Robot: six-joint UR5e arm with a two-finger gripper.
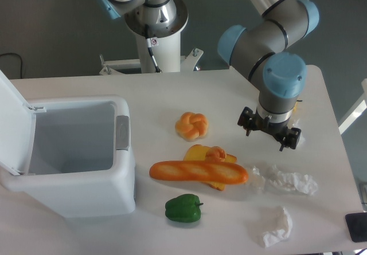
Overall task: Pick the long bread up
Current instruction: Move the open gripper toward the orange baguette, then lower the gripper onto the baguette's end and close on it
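The long bread point(198, 172) is a slim glossy orange-brown baguette with pale slashes, lying flat across the table's middle. It rests partly over a toast slice with a small twisted roll point(212, 154). My gripper point(269, 131) hangs above the table to the upper right of the bread, well apart from it. Its two dark fingers are spread wide with nothing between them.
A round knotted roll point(192, 125) sits behind the bread and a green pepper point(183, 208) in front. Crumpled white paper point(288, 180) and another wad point(276, 226) lie to the right. An open white bin point(74, 155) stands at the left.
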